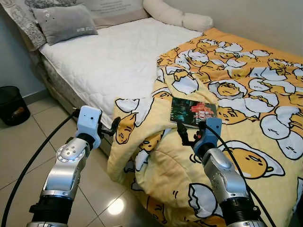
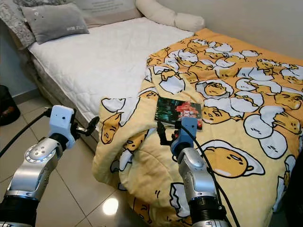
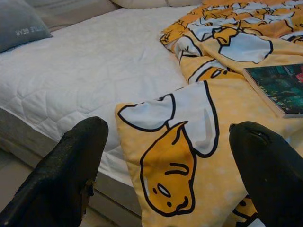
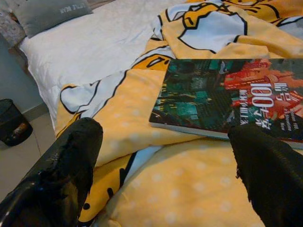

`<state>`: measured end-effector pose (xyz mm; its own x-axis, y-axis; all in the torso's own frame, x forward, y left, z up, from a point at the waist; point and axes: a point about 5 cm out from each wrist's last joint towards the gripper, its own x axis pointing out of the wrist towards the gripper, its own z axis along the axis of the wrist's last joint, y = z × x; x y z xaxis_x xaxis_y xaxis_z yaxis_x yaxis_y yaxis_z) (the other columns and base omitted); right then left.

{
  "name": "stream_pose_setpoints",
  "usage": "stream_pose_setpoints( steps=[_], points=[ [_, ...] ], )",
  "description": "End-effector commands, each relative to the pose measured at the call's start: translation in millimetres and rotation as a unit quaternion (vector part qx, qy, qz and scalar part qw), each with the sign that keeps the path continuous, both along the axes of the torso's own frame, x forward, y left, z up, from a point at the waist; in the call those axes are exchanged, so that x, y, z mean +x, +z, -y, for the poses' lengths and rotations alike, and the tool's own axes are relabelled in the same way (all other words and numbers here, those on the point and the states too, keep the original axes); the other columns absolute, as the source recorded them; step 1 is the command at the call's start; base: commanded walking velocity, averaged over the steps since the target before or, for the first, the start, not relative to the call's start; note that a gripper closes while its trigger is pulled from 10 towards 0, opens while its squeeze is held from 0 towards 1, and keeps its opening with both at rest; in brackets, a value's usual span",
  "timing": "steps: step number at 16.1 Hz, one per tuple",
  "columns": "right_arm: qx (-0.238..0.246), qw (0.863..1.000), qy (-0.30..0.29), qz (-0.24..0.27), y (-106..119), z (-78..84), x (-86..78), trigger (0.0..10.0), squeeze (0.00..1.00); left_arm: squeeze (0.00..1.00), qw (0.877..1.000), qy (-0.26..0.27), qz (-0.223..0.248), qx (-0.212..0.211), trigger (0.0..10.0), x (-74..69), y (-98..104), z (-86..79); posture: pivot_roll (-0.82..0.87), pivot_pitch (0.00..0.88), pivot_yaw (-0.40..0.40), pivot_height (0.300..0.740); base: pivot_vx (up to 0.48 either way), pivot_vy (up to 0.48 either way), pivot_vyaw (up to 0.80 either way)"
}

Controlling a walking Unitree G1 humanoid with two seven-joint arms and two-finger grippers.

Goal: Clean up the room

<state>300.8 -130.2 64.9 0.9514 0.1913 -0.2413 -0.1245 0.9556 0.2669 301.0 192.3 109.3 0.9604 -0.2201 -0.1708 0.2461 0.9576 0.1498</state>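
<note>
Right, quick rundown, head cams + both wrist cams:
Bed: mattress (image 1: 109, 61) w/ white quilted cover, bare on the robot's left half; grey pillow (image 1: 66, 21) at the head end, long cream bolster (image 1: 177, 16) along the wall.
Blanket: yellow blanket (image 1: 246, 94) w/ egg-cartoon print covers the right half, bunched up at the near edge and drooping over the bed side toward the tiled floor (image 1: 28, 137).
Book: book (image 1: 194, 112) w/ dark green-and-red cover lies flat on the blanket, near the bed's front edge, cover up; red part carries "100" in white.
Right gripper: right gripper (image 1: 185, 135) is up over the blanket, just short of the book's near edge, pointing at it. Fingers spread wide, nothing between them; the right wrist cam has the book (image 4: 227, 97) sitting ahead between the two black fingers (image 4: 61, 170), not touching.
Left gripper: left gripper (image 1: 113, 126) held out by the bed's side edge, just beside the hanging blanket corner. Also spread apart, empty; left wrist cam looks past its fingers (image 3: 66, 175) at the egg-print corner and the white cover behind.
Bin: black bin (image 1: 12, 105) on the floor by the wall, off to the robot's left, well apart from both arms.
Cables: black cable (image 1: 33, 161) runs along the left arm.
</note>
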Motion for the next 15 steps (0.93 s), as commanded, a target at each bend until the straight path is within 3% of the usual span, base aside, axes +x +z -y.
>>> stream_pose_setpoints(
  steps=[1,5,6,7,10,13,15],
  points=[
    [-0.003,1.000,-0.007,-0.001,2,3.7,-0.8,10.0,0.00,0.85,1.000,-0.010,0.000,0.008,10.0,-1.7,2,1.0,0.00,0.000,0.000,0.740,0.000,0.000,0.00],
    [0.005,1.000,-0.004,0.000,2,3.0,-1.5,10.0,0.00,0.84,1.000,-0.015,-0.002,0.013,10.0,-2.6,0,2.1,0.00,0.000,0.007,0.740,0.000,0.000,0.00],
    [0.019,1.000,0.005,0.004,4,1.5,-2.1,10.0,0.91,0.84,1.000,-0.019,-0.003,0.016,10.0,-3.1,0,2.7,0.00,0.000,0.012,0.740,0.000,0.000,0.00],
    [0.025,1.000,0.012,0.008,5,0.3,-3.1,10.0,1.00,0.84,0.999,-0.027,-0.004,0.021,10.0,-5.0,0,2.8,-0.01,0.000,0.016,0.740,0.000,0.000,0.00],
    [0.028,0.999,0.016,0.008,7,6.3,-10.1,10.0,1.00,0.84,0.998,-0.053,-0.003,0.045,10.0,-15.0,1,2.5,0.02,0.000,-0.007,0.740,0.000,0.000,0.00],
    [0.086,0.996,-0.021,-0.007,8,24.3,-18.9,10.0,1.00,0.84,0.997,-0.066,-0.007,0.043,10.0,-29.0,0,0.7,0.02,0.000,-0.002,0.740,0.000,0.000,0.00],
    [0.096,0.993,-0.053,-0.046,-1,25.8,-2.4,10.0,1.00,0.84,0.994,-0.091,-0.013,0.058,10.0,-22.7,-3,5.1,0.00,0.000,0.017,0.740,0.000,0.000,0.00]
  ],
)
